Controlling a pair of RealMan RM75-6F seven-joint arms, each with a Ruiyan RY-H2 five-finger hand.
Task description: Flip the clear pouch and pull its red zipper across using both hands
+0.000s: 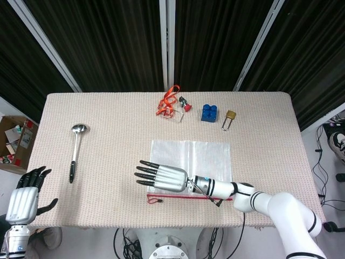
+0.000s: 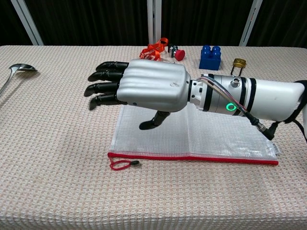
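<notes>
Above clear pouch [image 2: 201, 136]: right hand [image 2: 144, 88] fingers released; red zipper [image 2: 192, 157] along near edge; left hand [image 1: 24, 197] released.

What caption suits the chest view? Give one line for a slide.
Right hand hovers open, fingers extended, over the flat clear pouch, red zipper nearest the camera.

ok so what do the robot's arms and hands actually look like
Each hand has a ribbed silver shell with black fingers: the right hand and the left hand. The right wrist is a white cylinder with dark rings, a glowing green ring light and thin coloured wires alongside. The right arm is glossy white with rounded segments, and a black cable trails from it.
</notes>
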